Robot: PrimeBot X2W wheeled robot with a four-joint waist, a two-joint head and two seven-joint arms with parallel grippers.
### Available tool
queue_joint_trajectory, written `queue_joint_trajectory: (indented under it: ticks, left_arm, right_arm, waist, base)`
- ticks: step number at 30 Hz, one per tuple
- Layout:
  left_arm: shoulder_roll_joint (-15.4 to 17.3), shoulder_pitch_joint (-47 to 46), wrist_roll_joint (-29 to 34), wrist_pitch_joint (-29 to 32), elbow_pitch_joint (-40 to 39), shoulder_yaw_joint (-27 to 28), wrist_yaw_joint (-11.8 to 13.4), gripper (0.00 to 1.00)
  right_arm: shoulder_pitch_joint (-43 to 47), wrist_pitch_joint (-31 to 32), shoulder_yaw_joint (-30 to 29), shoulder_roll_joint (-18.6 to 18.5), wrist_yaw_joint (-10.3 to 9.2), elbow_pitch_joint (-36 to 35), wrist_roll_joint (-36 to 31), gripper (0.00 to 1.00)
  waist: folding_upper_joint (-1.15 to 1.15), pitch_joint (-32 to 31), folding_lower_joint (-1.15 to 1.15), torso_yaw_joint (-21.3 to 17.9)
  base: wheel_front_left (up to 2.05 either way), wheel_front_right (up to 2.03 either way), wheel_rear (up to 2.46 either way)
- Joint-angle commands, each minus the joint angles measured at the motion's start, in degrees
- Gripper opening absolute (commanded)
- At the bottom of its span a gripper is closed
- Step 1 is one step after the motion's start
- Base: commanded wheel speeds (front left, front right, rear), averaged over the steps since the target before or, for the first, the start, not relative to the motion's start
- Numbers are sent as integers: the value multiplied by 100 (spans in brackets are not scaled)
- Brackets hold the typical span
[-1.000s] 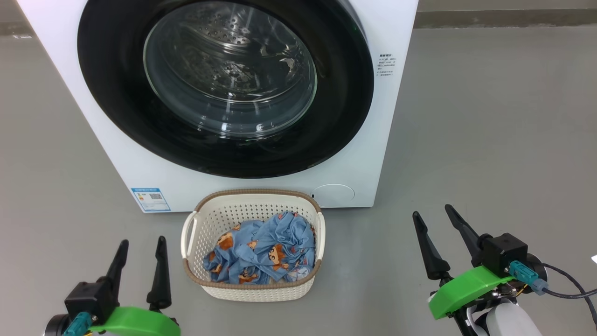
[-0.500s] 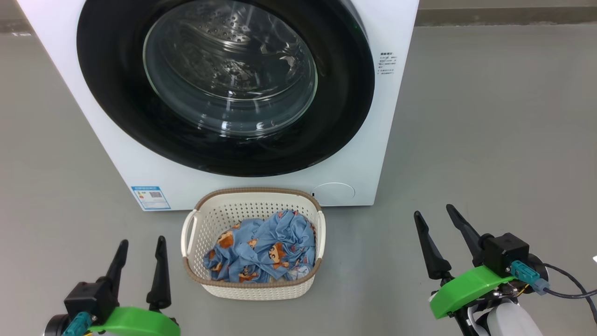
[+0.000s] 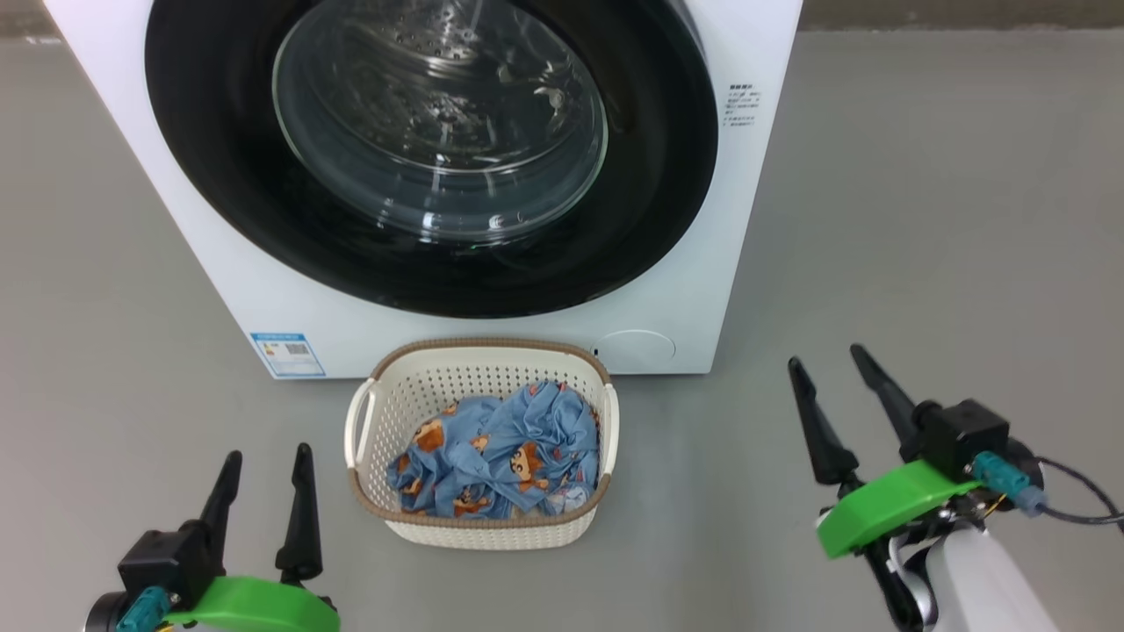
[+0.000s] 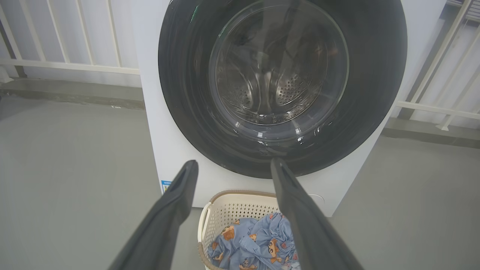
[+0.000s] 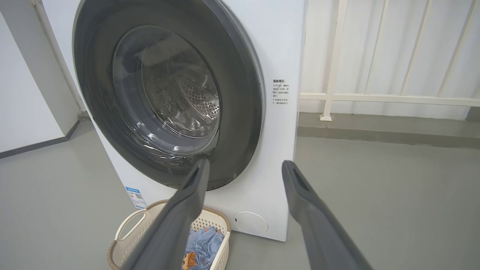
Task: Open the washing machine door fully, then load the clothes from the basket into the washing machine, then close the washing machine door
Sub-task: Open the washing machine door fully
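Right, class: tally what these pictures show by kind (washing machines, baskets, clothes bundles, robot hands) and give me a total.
washing machine: 1
basket: 1
clothes bundle, lying in the basket: 1
robot hands: 2, the left hand and the right hand, both open and empty
Total: 5

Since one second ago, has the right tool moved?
Yes, forward. In the head view the right tool had its tips below the round cover on the washing machine; now they are level with it.

Long dark tapered fingers point(image 3: 303, 500); green guards point(image 3: 887, 513) (teal plug point(image 3: 997, 474), black cable point(image 3: 1076, 515)); pale forearm point(image 3: 983, 579).
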Motion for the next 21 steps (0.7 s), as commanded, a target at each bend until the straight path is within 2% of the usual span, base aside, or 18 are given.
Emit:
queue_joint_trajectory:
  ticks: [1, 8, 9, 10, 13, 15, 21]
  left_arm:
    - [84, -275, -26, -37, -140, 161, -6, 100]
    - [89, -415, -37, -37, -191, 176, -9, 100]
    - [91, -438, -36, -37, -195, 174, -10, 100]
    - [91, -464, -39, -37, -201, 172, -11, 100]
    - [100, -543, -49, -37, -223, 163, -14, 100]
    - [110, -600, -51, -37, -235, 158, -15, 100]
    - [156, -770, -51, -37, -304, 110, -21, 100]
  right_arm:
    - [-246, -69, 102, -35, 9, -139, 37, 100]
    - [-675, -69, -134, -156, 9, -151, 165, 100]
    - [-748, -69, -163, -186, 9, -146, 204, 88]
    - [-822, -69, -180, -227, 9, -137, 241, 48]
    - [-1066, -69, -262, -328, 9, -149, 445, 27]
    - [-1231, -69, -308, -363, 9, -184, 756, 0]
    - [-1721, -69, -199, -709, 9, -336, 1977, 0]
  waist:
    - [0, 67, 0, 27]
    - [0, 396, 0, 111]
    - [0, 452, 0, 125]
    - [0, 506, 0, 140]
    - [0, 667, 0, 185]
    - [0, 775, 0, 216]
    - [0, 1075, 0, 298]
  base:
    - [0, 0, 0]
    - [0, 0, 0]
    - [0, 0, 0]
    - [0, 0, 0]
    - [0, 0, 0]
    - [0, 0, 0]
    - [0, 0, 0]
